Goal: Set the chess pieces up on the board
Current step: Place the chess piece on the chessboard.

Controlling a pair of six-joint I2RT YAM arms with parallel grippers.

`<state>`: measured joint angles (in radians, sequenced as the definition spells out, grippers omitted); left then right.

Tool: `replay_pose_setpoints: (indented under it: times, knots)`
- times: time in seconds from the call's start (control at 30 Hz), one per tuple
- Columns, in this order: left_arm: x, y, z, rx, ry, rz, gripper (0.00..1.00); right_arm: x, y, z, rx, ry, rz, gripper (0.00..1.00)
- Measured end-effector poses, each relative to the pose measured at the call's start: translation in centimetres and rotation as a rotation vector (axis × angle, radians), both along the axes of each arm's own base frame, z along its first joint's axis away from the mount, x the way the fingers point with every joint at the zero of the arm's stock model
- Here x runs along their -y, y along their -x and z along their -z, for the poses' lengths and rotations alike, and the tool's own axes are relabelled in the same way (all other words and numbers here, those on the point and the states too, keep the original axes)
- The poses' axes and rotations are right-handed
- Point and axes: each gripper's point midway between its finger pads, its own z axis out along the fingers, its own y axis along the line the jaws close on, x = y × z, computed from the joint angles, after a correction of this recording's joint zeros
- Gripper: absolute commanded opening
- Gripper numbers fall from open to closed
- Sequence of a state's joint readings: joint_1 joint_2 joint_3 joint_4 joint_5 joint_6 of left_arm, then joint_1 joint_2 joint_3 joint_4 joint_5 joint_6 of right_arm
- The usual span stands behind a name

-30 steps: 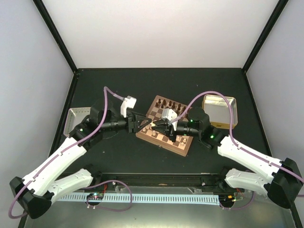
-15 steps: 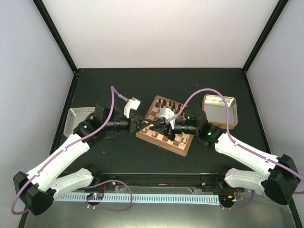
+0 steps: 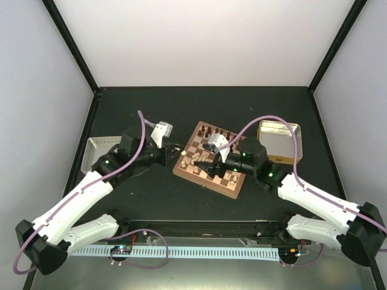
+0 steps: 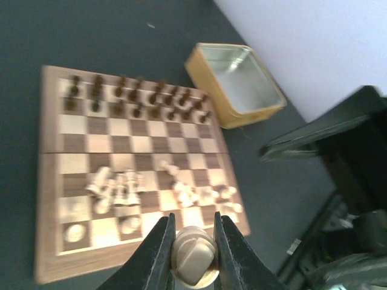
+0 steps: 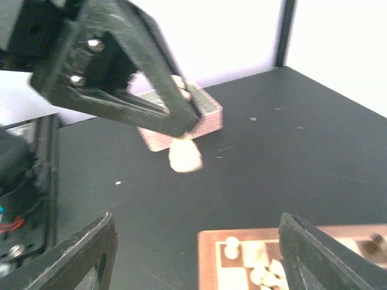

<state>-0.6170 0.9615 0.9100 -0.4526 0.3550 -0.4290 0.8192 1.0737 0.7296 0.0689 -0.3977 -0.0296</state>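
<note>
Changed from a second ago: left gripper (image 3: pixel 176 151) pulled back from the mid-board meeting to the left edge of the board (image 3: pixel 202 181). Right gripper (image 3: pixel 204 164) sprung apart from clenched, over the board's middle.

Top view: dark chess pieces (image 3: pixel 214 132) in rows along the board's far edge. Cream chess pieces (image 3: pixel 192 161) bunched on the near-left squares. Silver tray (image 3: pixel 94 148) left of the board, gold tray (image 3: pixel 275 136) right of it.

Left wrist: fingers (image 4: pixel 158 254) clamped on one cream piece (image 4: pixel 193 258), close to the board's near edge. Dark rows at the far side, cream clusters on the near half, too blurred to tell upright from toppled. Gold tray just past the board's far right corner.

Right wrist: own jaws wide apart, nothing between them. Left gripper up and left of the board's corner, cream piece pinched at its tip, clear of the table (image 5: pixel 290 151). A few cream chess pieces on that corner. Silver tray behind.
</note>
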Motion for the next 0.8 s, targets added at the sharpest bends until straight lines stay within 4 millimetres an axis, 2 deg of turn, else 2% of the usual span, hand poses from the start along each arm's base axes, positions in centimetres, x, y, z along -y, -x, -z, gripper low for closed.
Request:
replay_pose_setpoints:
  times: [0.17,0.3,0.37,0.5,0.6,0.8]
  knots:
    - [-2.5,-1.5,-0.2,0.075,-0.076,-0.144,0.04,3.1,-2.4,-0.8,-0.021,-0.040,0.255,0.75]
    - [-2.9,-1.8,0.4,0.090,-0.105,-0.175,0.04,6.8,-4.7,-2.1,-0.061,-0.103,0.518,0.76]
    - [-2.4,-1.7,1.3,0.080,-0.124,-0.165,0.04,9.0,-5.6,-1.9,-0.100,-0.118,0.661,0.76]
    - [-0.3,-1.0,3.3,0.072,-0.175,-0.123,0.04,12.0,-6.4,-0.4,-0.162,-0.104,0.846,0.76]
    - [1.4,-0.1,4.8,0.079,-0.217,-0.089,0.04,13.9,-6.8,0.2,-0.193,-0.090,0.960,0.76]
    - [3.9,0.7,7.3,0.080,-0.284,-0.063,0.04,17.0,-7.1,0.2,-0.219,-0.105,1.140,0.77]
